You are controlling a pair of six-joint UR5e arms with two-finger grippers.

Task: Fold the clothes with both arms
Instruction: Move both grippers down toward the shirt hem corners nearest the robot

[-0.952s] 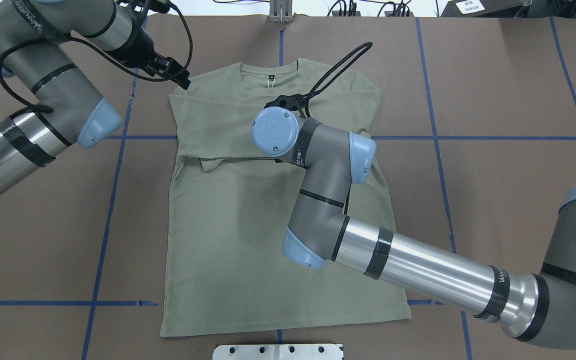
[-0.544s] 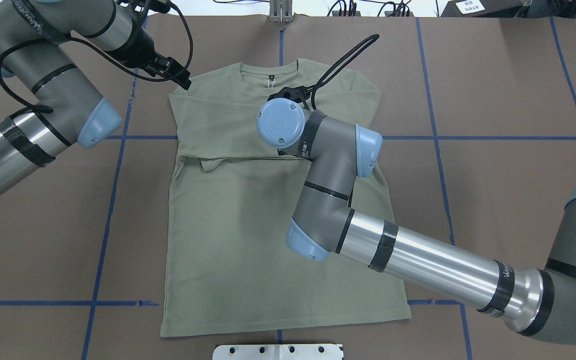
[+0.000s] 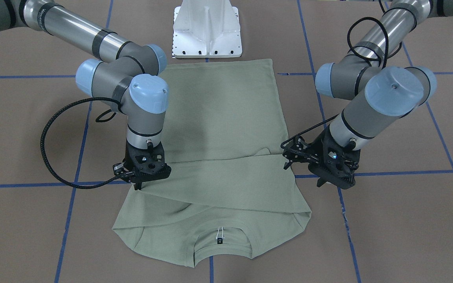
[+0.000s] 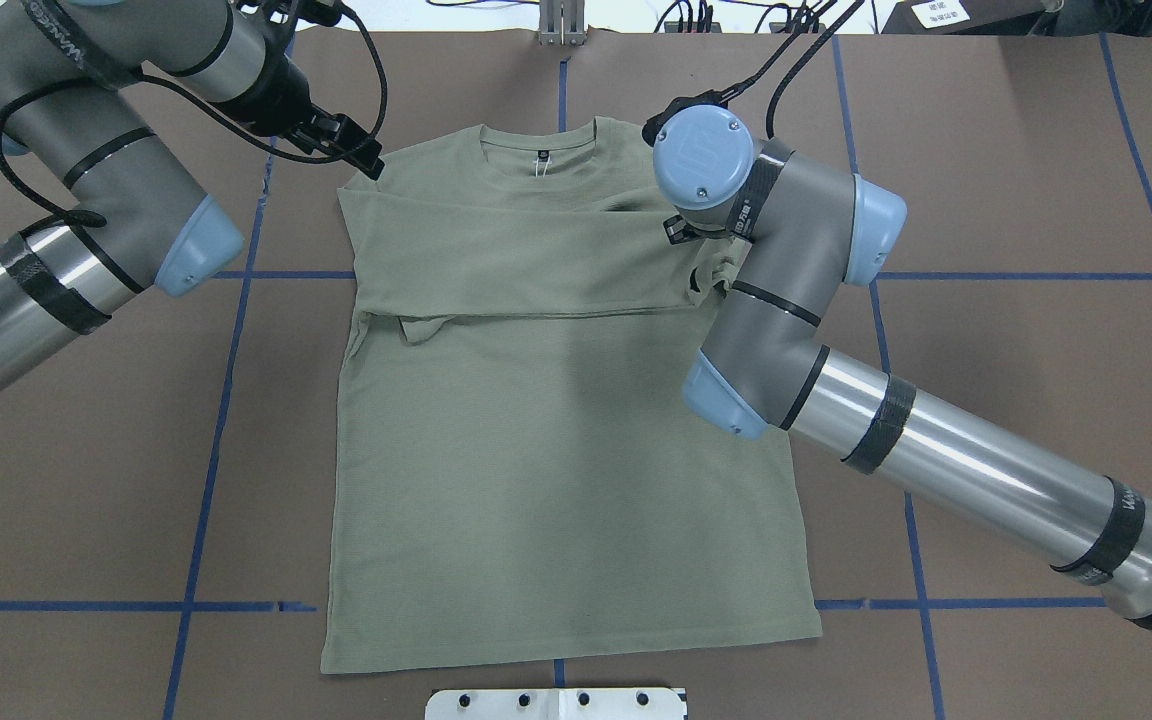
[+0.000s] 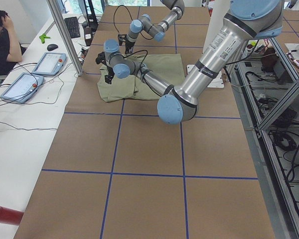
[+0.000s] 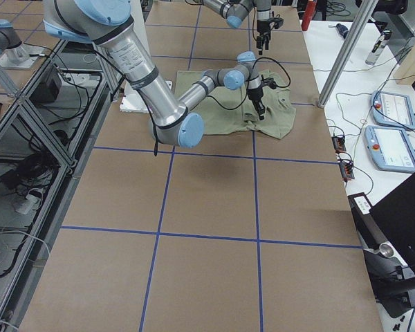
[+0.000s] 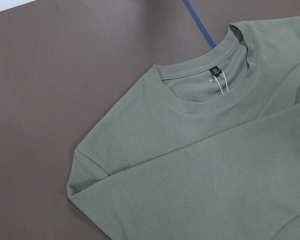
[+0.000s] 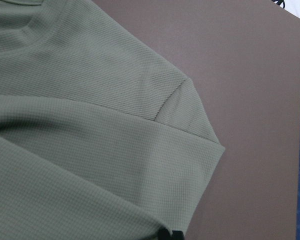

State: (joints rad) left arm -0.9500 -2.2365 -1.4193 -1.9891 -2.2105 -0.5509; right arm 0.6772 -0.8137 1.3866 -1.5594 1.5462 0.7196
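The clothes, one sage-green long-sleeved shirt (image 4: 556,450), lie flat on the brown table with the neck at the far side and a sleeve folded across the chest (image 3: 226,184). My left gripper (image 3: 333,179) hovers just off the shirt's shoulder edge, over bare table, and looks open with nothing in it. My right gripper (image 3: 148,179) slants down at the opposite shoulder, its tip touching the folded sleeve's edge. It is shut, pinching that edge. In the overhead view the right wrist hides that gripper. The collar and dark neck label (image 7: 214,70) show in the left wrist view.
The white pedestal base (image 3: 207,31) stands at the hem side of the shirt. Blue tape lines (image 4: 226,400) cross the table. A person (image 5: 0,40) sits at a side bench with tablets (image 5: 47,62) beyond the collar end.
My right arm has swung from over the middle of the chest to the shirt's right shoulder. The left arm has stayed still.
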